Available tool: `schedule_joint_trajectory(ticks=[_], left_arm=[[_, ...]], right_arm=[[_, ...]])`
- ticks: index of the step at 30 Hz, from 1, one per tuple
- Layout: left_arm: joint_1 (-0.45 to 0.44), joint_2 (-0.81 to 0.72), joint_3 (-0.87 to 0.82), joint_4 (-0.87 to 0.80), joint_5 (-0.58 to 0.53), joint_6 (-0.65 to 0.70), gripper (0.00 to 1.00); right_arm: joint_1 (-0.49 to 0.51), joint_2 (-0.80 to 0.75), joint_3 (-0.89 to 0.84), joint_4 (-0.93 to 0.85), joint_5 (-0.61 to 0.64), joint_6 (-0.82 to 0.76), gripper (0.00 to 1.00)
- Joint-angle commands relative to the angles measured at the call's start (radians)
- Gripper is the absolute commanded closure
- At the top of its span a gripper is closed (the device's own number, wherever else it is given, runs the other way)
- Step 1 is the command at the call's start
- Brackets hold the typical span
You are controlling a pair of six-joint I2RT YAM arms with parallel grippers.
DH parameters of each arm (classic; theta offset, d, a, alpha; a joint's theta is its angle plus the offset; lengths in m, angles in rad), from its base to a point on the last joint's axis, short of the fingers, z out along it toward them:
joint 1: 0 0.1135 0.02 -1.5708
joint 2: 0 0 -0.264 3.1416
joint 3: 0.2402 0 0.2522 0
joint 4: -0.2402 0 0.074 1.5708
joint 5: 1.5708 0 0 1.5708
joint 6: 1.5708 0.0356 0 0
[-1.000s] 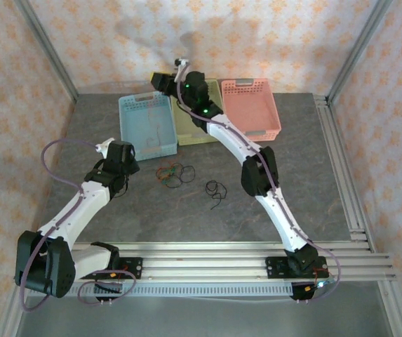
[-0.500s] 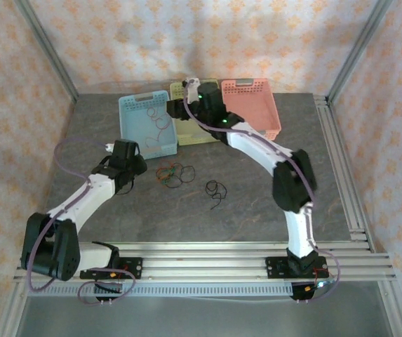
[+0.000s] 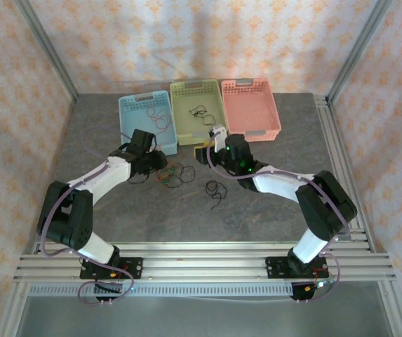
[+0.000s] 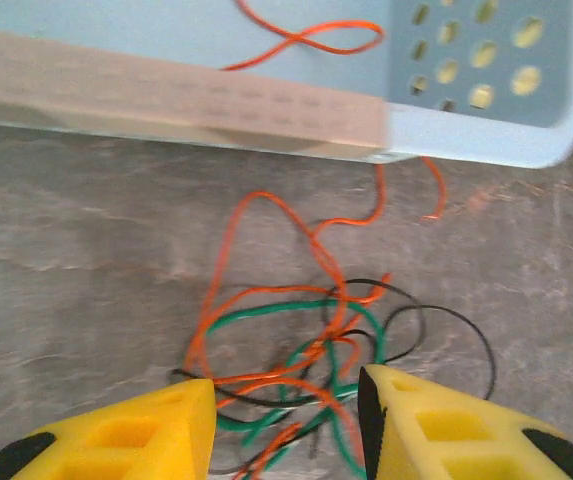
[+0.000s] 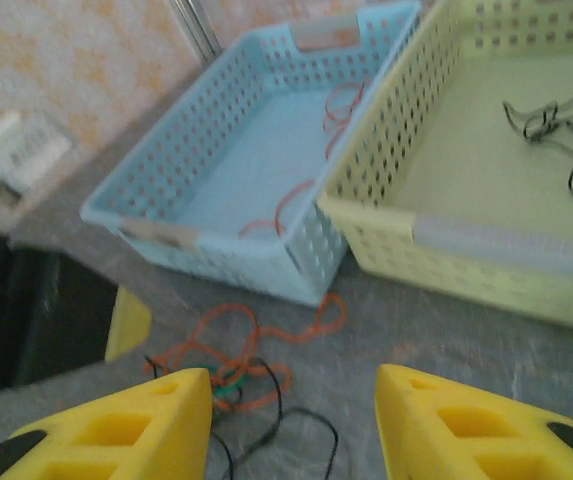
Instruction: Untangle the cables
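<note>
- The left gripper (image 4: 286, 425) has its yellow foam fingers (image 4: 136, 435) partly open and grips nothing; strands of the tangle lie on the table between the fingertips.
- The right gripper (image 5: 291, 425) is also partly open and empty, well above the table near the front of the baskets.
- The tangled cables (image 4: 301, 345), thin red-orange, green and black wires in loops, lie on the grey stone-patterned table (image 3: 271, 210), just in front of the near wall of the light blue perforated plastic basket (image 4: 176, 95).
- A separate black cable loop (image 3: 217, 189) lies on the table to the right of the tangle, apart from it.
- Red-orange wires (image 5: 338, 100) lie inside the blue basket.
- A black wire (image 5: 551, 130) lies inside the yellow-green perforated plastic basket (image 5: 486, 245), which stands just beside the blue one.
- A pink perforated plastic basket (image 3: 251, 132) stands to the right of the yellow-green one.
</note>
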Motion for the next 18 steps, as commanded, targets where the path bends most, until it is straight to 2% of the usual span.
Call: schedule_joint_trajectory(ticks=[1, 4, 10, 13, 16, 18], left_arm=[[-0.036, 0.047, 0.065, -0.093, -0.011, 0.035, 0.58], [-0.055, 0.100, 0.107, -0.138, -0.029, 0.040, 0.58], [-0.055, 0.161, 0.147, -0.162, 0.028, 0.048, 0.60], [-0.056, 0.195, 0.147, -0.136, 0.100, 0.040, 0.67], [-0.055, 0.209, 0.145, -0.106, 0.150, 0.044, 0.79], [-0.056, 0.204, 0.134, -0.077, 0.174, 0.046, 0.84]], right_arm=[[-0.002, 0.008, -0.039, 0.187, -0.014, 0.023, 0.54], [-0.002, 0.033, -0.071, 0.251, -0.017, 0.052, 0.56], [0.001, 0.102, -0.103, 0.351, -0.032, 0.107, 0.60], [0.004, 0.123, -0.103, 0.372, -0.032, 0.110, 0.60], [0.005, 0.131, -0.103, 0.372, -0.029, 0.106, 0.60], [0.004, 0.132, -0.103, 0.368, -0.025, 0.101, 0.61]])
